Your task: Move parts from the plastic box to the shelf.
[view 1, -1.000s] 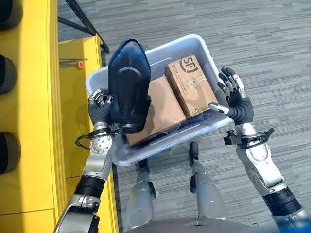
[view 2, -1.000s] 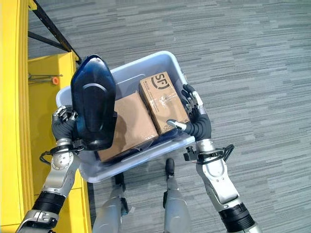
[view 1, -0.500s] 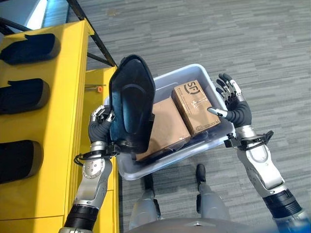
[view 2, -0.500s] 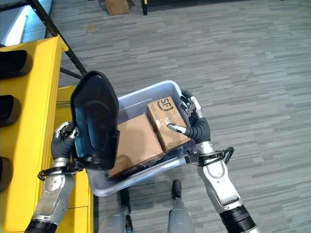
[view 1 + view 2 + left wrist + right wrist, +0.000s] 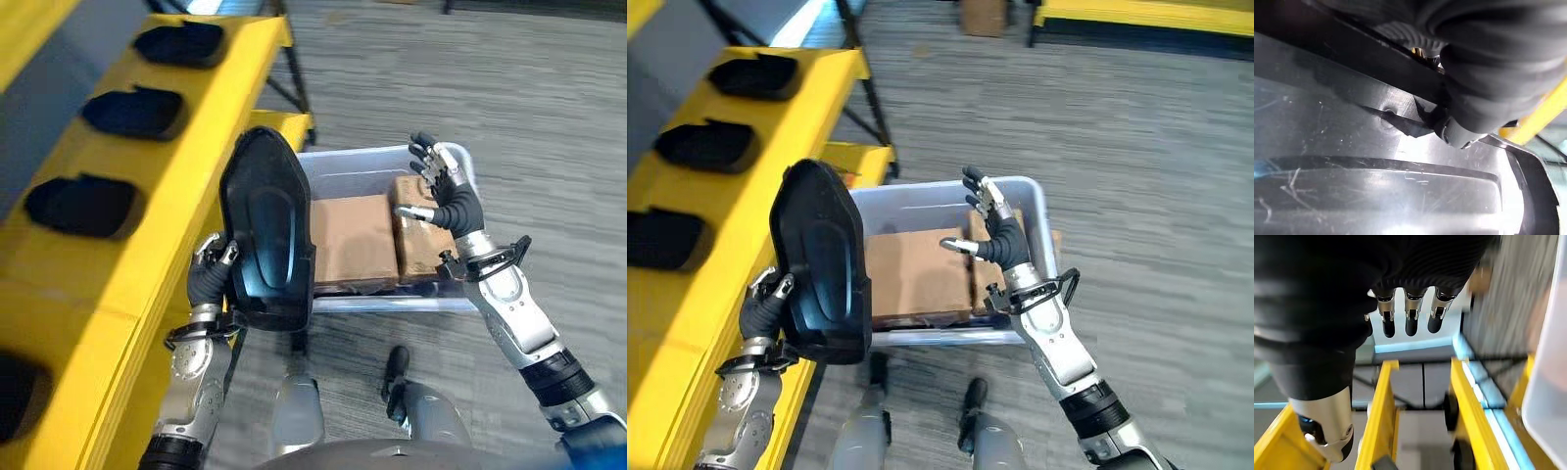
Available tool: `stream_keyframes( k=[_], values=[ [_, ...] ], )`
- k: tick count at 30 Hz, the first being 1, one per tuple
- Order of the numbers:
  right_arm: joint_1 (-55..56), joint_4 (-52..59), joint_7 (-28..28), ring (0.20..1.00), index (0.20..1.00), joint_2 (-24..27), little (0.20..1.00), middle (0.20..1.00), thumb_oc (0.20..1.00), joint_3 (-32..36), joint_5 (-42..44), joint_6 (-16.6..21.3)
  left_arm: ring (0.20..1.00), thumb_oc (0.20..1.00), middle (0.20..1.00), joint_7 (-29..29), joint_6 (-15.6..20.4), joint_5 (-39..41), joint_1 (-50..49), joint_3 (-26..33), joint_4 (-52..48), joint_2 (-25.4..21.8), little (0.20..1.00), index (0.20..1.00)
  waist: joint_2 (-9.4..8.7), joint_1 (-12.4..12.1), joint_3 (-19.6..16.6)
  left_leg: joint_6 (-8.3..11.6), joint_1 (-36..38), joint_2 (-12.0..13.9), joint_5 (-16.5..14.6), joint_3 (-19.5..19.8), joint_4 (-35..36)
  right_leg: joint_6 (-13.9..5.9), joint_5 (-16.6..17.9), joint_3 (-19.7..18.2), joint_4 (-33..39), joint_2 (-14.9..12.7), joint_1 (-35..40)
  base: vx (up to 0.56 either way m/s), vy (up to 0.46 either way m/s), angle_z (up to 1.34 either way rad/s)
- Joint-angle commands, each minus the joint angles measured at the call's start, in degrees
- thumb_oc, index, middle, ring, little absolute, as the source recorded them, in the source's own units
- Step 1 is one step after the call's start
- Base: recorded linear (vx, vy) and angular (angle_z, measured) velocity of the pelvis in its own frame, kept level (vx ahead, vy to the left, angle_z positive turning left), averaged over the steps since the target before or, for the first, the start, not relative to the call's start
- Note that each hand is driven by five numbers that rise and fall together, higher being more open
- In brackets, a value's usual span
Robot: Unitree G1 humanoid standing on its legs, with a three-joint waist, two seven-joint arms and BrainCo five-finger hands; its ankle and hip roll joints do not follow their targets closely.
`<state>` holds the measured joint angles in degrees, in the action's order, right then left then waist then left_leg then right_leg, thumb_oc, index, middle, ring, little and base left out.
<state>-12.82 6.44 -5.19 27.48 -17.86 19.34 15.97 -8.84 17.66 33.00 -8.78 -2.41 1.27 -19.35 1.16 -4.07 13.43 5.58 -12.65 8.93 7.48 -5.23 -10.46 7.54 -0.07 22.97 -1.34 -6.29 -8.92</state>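
— Your left hand [image 5: 209, 277]?
— Clenched on the black part [image 5: 266, 235], upright beside the yellow shelf [image 5: 108, 245].
— Your right hand [image 5: 997, 233]?
— Fingers spread, empty, above the plastic box [image 5: 921, 204] holding two cardboard boxes [image 5: 351, 240].

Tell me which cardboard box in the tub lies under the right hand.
The narrower cardboard box, on the robot's right; the right hand hovers open above it. The wider cardboard box lies uncovered beside it.

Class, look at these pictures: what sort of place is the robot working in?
Probably a factory or warehouse parts area: a yellow shelf with black moulded parts in a row, a plastic box holding cardboard cartons, and grey carpet flooring.
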Motion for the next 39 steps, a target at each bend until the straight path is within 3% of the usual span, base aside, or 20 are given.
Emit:
stream_keyframes(
  k=[1, 4, 5, 6, 7, 12, 20, 23, 24, 27, 28, 29, 30, 31, 32, 33, 34, 39],
  values=[
    [0.78, 1.40, 0.31, 1.000, 1.000, -0.22, 1.000, 1.000, 1.000, 2.01, 0.21, 2.57, 0.200, 0.200, 0.200, 2.33, 3.09, -0.55, 4.48, 2.90, -4.05, -0.34, 0.200, 0.200, 1.52, 5.47, -4.02, 1.79, 14.19, 2.60, -0.57, -4.32, -1.59, -9.63, 1.38, 0.86, 1.40, -1.86, 1.85, -0.11, -0.120, 1.31],
    [2.55, 1.54, 1.12, 1.000, 1.000, -0.97, 1.000, 1.000, 1.000, 2.95, 0.53, 1.89, 0.200, 0.200, 0.200, 2.19, 2.82, -1.31, 4.56, 3.52, -4.64, 0.01, 0.200, 0.200, 2.45, 6.55, -5.31, 1.29, 17.67, -1.54, -3.96, -1.29, -1.22, -9.80, 1.86, 3.71, 0.98, -1.87, 2.27, -0.04, -0.015, 1.27],
    [2.80, 1.79, 1.24, 1.000, 1.000, -1.21, 1.000, 1.000, 1.000, 3.30, 0.52, 1.81, 0.200, 0.200, 0.200, 1.86, 2.87, -1.37, 4.79, 3.91, -5.14, 0.20, 0.200, 0.200, 2.92, 6.92, -5.50, 0.39, 19.26, -2.87, -6.60, -1.56, 1.27, -10.19, 1.74, 4.88, -0.26, -2.14, 1.85, -0.01, 0.072, 0.59],
    [4.30, 2.78, 0.91, 1.000, 1.000, -1.25, 1.000, 1.000, 1.000, 4.70, 0.53, 1.95, 0.200, 0.200, 0.200, 2.31, 2.50, -1.62, 4.55, 3.46, -5.68, 0.69, 0.200, 0.200, 3.87, 7.86, -5.59, -0.70, 20.05, -2.40, -10.34, -3.98, 5.60, -11.39, 1.06, 5.08, -1.71, -2.77, 2.50, -0.01, 0.131, 0.80],
    [4.36, 2.88, 1.19, 1.000, 1.000, -1.42, 1.000, 1.000, 1.000, 4.71, 0.40, 1.82, 0.200, 0.200, 0.200, 2.63, 2.39, -1.43, 4.22, 3.54, -5.99, 0.75, 0.200, 0.200, 4.20, 7.81, -6.06, -0.96, 20.60, -2.67, -11.38, -4.40, 8.31, -11.38, 1.28, 5.11, -1.77, -3.15, 2.51, 0.01, 0.163, 1.16],
    [3.15, 0.98, 0.75, 1.000, 1.000, -2.56, 1.000, 1.000, 1.000, 4.30, -0.49, 1.61, 0.200, 0.200, 0.200, 1.91, 2.53, -2.98, 4.76, 4.01, -8.20, -0.54, 0.200, 0.200, 3.53, 6.34, -6.48, -3.79, 20.92, -6.23, -12.40, -2.59, 15.17, -14.00, 6.52, 5.37, -1.49, -6.06, 1.53, -0.07, 0.144, 0.38],
    [1.79, -1.83, 0.53, 1.000, 1.000, -4.46, 1.000, 1.000, 1.000, 2.99, -1.31, -0.09, 0.200, 0.200, 0.200, 1.93, 1.90, -3.74, 4.48, 4.69, -8.51, -0.98, 0.200, 0.200, 0.53, 3.83, -5.98, -7.04, 20.07, -11.41, -13.63, 1.40, 14.81, -17.84, 11.78, 6.58, -1.01, -12.43, 3.22, -0.09, 0.138, 0.25],
    [2.36, -1.93, 0.56, 1.000, 1.000, -4.67, 1.000, 1.000, 1.000, 3.10, -1.61, -0.35, 0.200, 0.200, 0.200, 2.09, 1.70, -4.08, 4.05, 4.57, -8.25, -1.08, 0.200, 0.200, -0.35, 3.82, -5.87, -7.85, 19.90, -13.11, -12.97, 1.44, 14.42, -17.55, 13.44, 7.99, -0.90, -14.43, 3.60, -0.10, 0.168, 0.40],
    [2.91, -2.21, 0.61, 1.000, 1.000, -5.47, 1.000, 1.000, 1.000, 3.09, -1.86, -0.74, 0.200, 0.200, 0.200, 1.95, 1.43, -4.96, 4.07, 4.52, -8.13, -1.76, 0.200, 0.200, -0.89, 3.95, -5.74, -8.84, 20.53, -14.71, -12.60, 2.06, 15.00, -18.45, 14.67, 7.35, -1.92, -16.39, 2.98, -0.05, 0.229, 0.43],
    [3.43, -2.50, 0.99, 1.000, 1.000, -6.15, 1.000, 1.000, 1.000, 2.54, -1.97, -1.07, 0.200, 0.200, 0.200, 1.67, 1.31, -6.15, 3.78, 4.56, -7.84, -2.03, 0.200, 0.200, -1.15, 4.18, -5.08, -9.59, 20.97, -15.19, -12.19, 2.03, 15.46, -18.83, 15.11, 4.91, -5.19, -17.03, 1.37, -0.08, 0.191, 0.24],
    [3.41, -2.07, 1.20, 1.000, 1.000, -6.23, 1.000, 1.000, 1.000, 2.12, -2.01, -1.24, 0.200, 0.200, 0.200, 1.61, 1.18, -6.28, 4.03, 4.47, -7.57, -2.33, 0.200, 0.200, -1.13, 5.27, -4.32, -9.86, 20.60, -14.80, -11.20, 2.78, 15.46, -17.79, 13.55, -0.15, -8.29, -14.81, -0.38, -0.16, 0.163, 0.03],
    [4.49, -0.88, 2.76, 1.000, 1.000, -5.09, 1.000, 1.000, 1.000, 1.93, -1.59, -1.42, 0.200, 0.200, 0.200, 2.17, 1.01, -6.86, 5.07, 3.17, -6.53, -2.76, 0.200, 0.200, -1.11, 7.03, -4.36, -10.40, 19.53, -14.18, -9.88, 3.54, 15.46, -14.96, 5.34, -11.71, -13.32, -3.93, -1.75, -0.14, 0.148, 0.04],
    [5.22, -0.55, 3.33, 1.000, 1.000, -4.72, 1.000, 1.000, 1.000, 2.06, -1.04, -1.38, 0.200, 0.200, 0.200, 2.35, 0.92, -7.11, 5.03, 2.92, -6.00, -2.81, 0.200, 0.200, -1.39, 7.49, -5.01, -10.52, 18.89, -14.26, -9.46, 3.94, 15.46, -14.12, 2.99, -14.60, -14.04, -0.61, -0.92, -0.04, 0.121, 0.11],
    [6.76, -0.28, 4.14, 1.000, 1.000, -4.26, 1.000, 1.000, 1.000, 2.14, 0.06, -1.14, 0.200, 0.200, 0.200, 2.78, 0.60, -7.29, 4.59, 2.57, -5.42, -2.68, 0.200, 0.200, -1.88, 8.35, -6.31, -10.70, 18.07, -14.52, -8.96, 4.79, 15.46, -12.79, -0.86, -20.05, -14.72, 4.77, 0.80, 0.03, 0.014, 0.33],
    [6.78, -0.26, 4.15, 1.000, 1.000, -4.26, 1.000, 1.000, 1.000, 2.15, 0.08, -1.14, 0.200, 0.200, 0.200, 2.79, 0.60, -7.29, 4.59, 2.57, -5.43, -2.68, 0.200, 0.200, -1.86, 8.20, -6.54, -10.65, 17.73, -14.47, -8.76, 4.62, 15.46, -12.75, -0.47, -20.17, -14.43, 4.86, 0.56, 0.04, -0.034, 0.59],
    [7.71, 0.09, 4.94, 1.000, 1.000, -4.03, 1.000, 1.000, 1.000, 1.92, 1.41, -0.77, 0.200, 0.200, 0.200, 3.32, 0.46, -7.05, 3.77, 2.71, -5.15, -2.45, 0.200, 0.200, -2.57, 8.34, -7.83, -10.65, 16.48, -14.75, -8.15, 5.41, 15.37, -11.64, -1.73, -24.36, -12.46, 7.89, 2.52, 0.00, -0.068, 0.46],
    [7.79, 0.22, 5.20, 1.000, 1.000, -3.90, 1.000, 1.000, 1.000, 1.63, 1.96, -0.54, 0.200, 0.200, 0.200, 3.46, 0.53, -6.61, 3.32, 2.71, -5.28, -2.25, 0.200, 0.200, -2.73, 8.17, -8.13, -10.65, 15.74, -14.86, -7.79, 5.78, 15.32, -11.25, -1.74, -25.95, -11.44, 9.03, 2.88, -0.01, -0.093, 0.22],
    [6.29, 0.27, 5.27, 1.000, 1.000, -3.87, 1.000, 1.000, 1.000, -0.26, 3.58, -0.44, 0.200, 0.200, 0.200, 4.72, 1.00, -2.47, 0.56, 3.60, -8.19, -1.65, 0.200, 0.200, -2.26, 6.33, -9.64, -9.20, 10.84, -14.94, -5.17, 5.93, 15.46, -11.31, 2.25, -27.06, 1.51, 8.49, 5.58, -0.09, -0.081, -0.03]
  ],
)
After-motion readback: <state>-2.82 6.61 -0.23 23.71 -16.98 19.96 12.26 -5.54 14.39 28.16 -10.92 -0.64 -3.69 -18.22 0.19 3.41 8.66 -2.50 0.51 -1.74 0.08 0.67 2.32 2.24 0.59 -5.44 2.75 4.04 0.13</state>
